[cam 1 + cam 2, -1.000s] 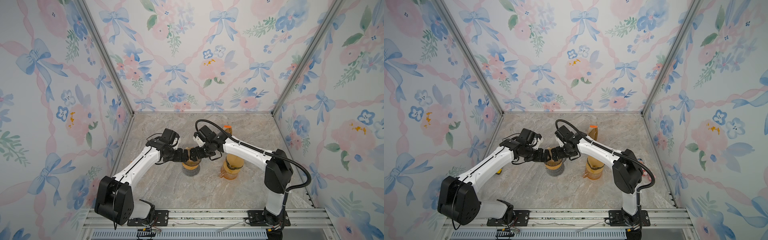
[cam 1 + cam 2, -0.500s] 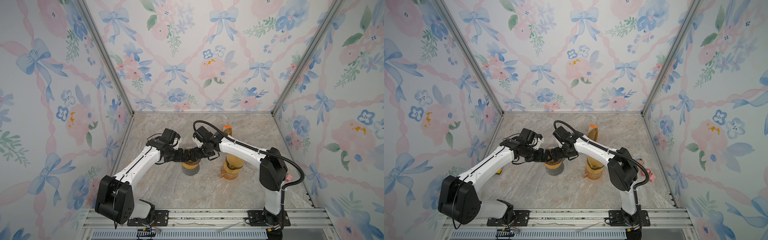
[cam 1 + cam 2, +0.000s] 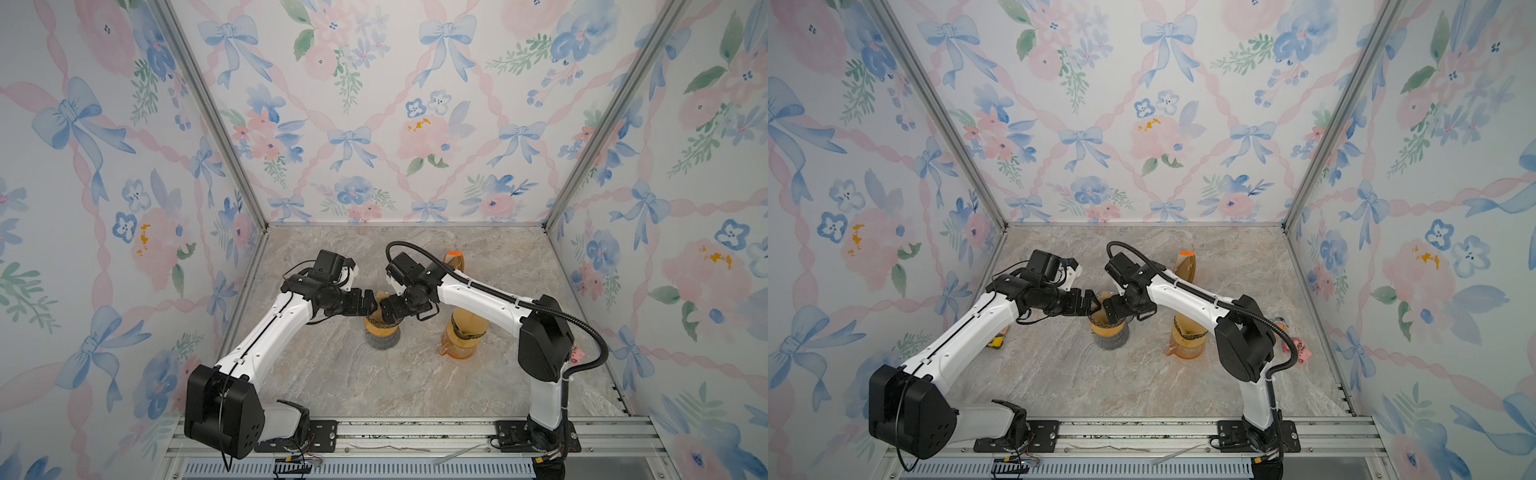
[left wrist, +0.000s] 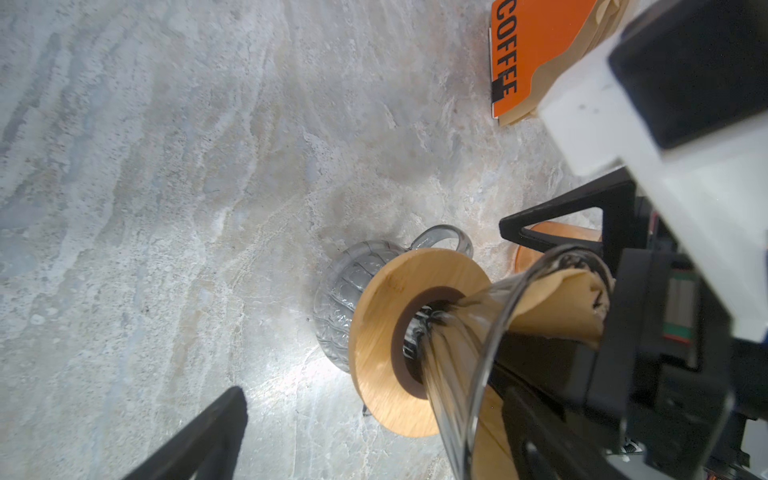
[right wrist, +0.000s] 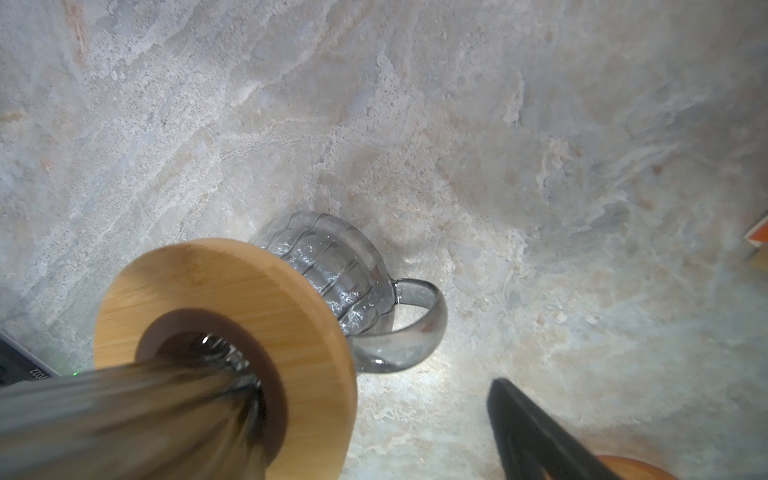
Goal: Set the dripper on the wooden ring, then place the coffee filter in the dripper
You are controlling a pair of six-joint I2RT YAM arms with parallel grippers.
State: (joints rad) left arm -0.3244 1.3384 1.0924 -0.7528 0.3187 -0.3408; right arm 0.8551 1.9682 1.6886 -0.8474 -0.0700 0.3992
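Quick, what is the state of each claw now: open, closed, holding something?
Left claw: open, holding nothing.
Right claw: open, holding nothing.

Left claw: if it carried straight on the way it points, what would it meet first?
Probably the cone of the glass dripper, which sits close in front of the open left claw. The right claw lies just beyond it. Depth is hard to judge.
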